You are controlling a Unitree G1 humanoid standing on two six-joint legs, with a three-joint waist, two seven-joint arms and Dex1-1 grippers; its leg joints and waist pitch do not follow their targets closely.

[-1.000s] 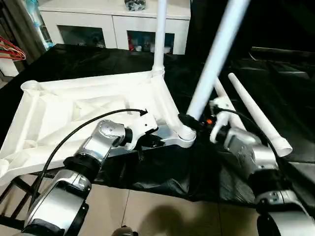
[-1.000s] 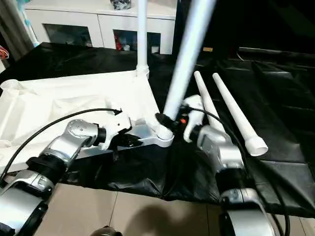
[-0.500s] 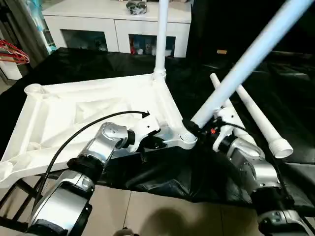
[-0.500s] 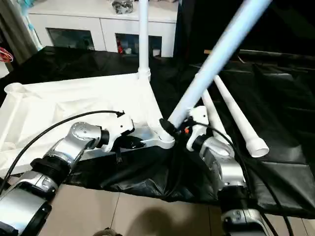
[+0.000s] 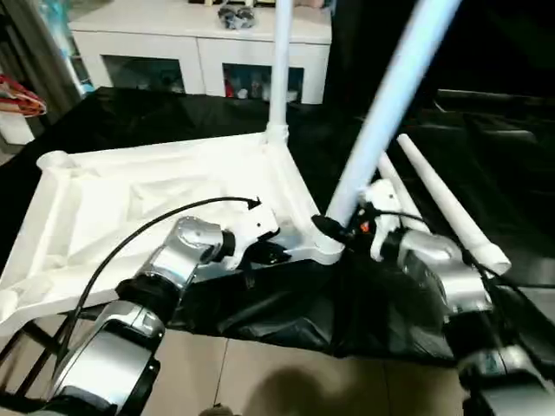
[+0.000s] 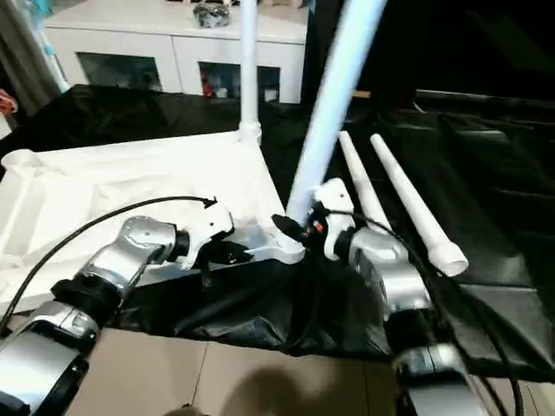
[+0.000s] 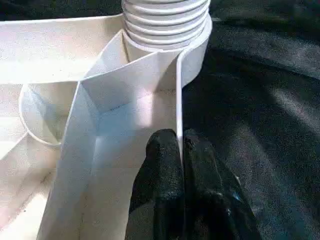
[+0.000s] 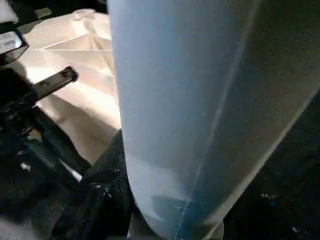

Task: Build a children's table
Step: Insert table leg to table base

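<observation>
The white tabletop (image 5: pixel 130 199) lies upside down on black cloth, ribs up. One white leg (image 5: pixel 279 78) stands upright in its far corner socket. A second leg (image 5: pixel 390 95) leans up and to the right from the near right corner socket (image 5: pixel 328 253). My right gripper (image 5: pixel 329 229) is shut around that leg's base (image 8: pixel 190 110). The leg's threaded end (image 7: pixel 165 20) sits in the socket with its rings showing. My left gripper (image 7: pixel 181 137) is shut on the tabletop's thin rim wall just beside that corner, also seen from above (image 5: pixel 264 251).
Two loose legs (image 6: pixel 408 204) lie side by side on the black cloth to the right of my right arm. A white cabinet (image 5: pixel 199 52) with glass-fronted doors stands behind the work. The cloth's front edge hangs over bare floor (image 5: pixel 260 373).
The held leg leaned far to the right half a second ago and has swung back to a steeper stand. The camera shifted slightly. My left gripper keeps its hold on the rim.
</observation>
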